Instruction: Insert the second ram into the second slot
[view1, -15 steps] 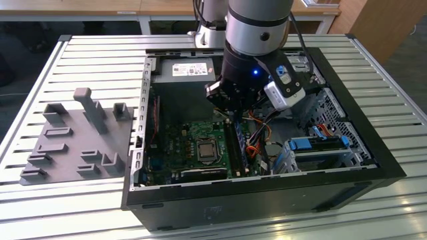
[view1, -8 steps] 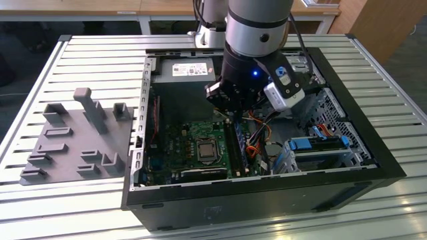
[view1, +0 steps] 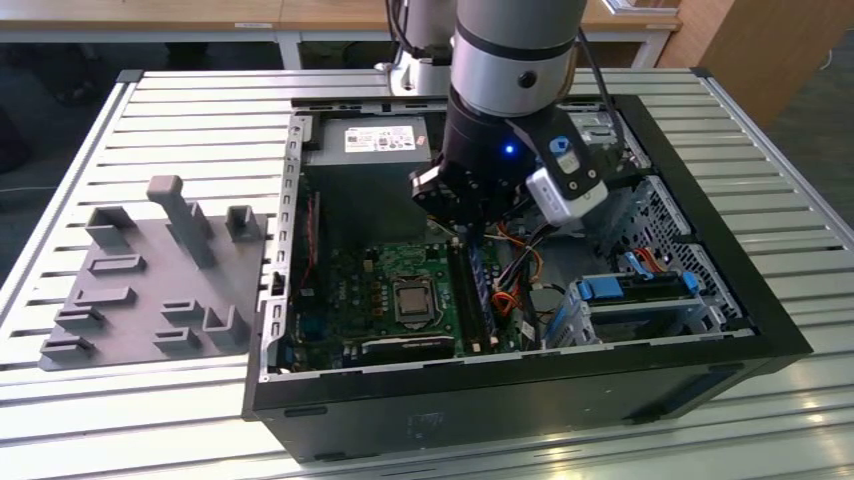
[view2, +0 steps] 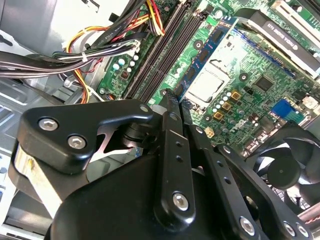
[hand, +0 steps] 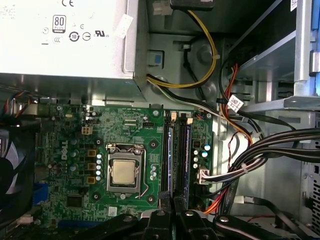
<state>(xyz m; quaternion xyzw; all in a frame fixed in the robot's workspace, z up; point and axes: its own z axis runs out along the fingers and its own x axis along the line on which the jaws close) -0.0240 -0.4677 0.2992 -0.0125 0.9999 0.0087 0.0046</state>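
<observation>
First wrist view: the second ram (hand: 186, 150) looks held upright above the slots beside the processor (hand: 124, 172), with the gripper (hand: 173, 214) at its end. Second wrist view: fingers (view2: 170, 145) closed on the end of the blue stick. Exterior view: arm (view1: 514, 60) low inside the case (view1: 534, 390). I'd call the stick light, stiff and fragile, so top edge only.

In the exterior view the arm (view1: 514, 60) runs off the top edge. Its wrist hides the far part of the motherboard (view1: 387, 290) and the far ends of the memory slots (view1: 470, 295), and masks most of the tool (view1: 463, 232). In the first wrist view the tool's dark body covers one end of those slots, so the second ram cannot be told for certain. The power supply (hand: 65, 45) is cut by the picture's edge, as is the fan (view2: 285, 167).
</observation>
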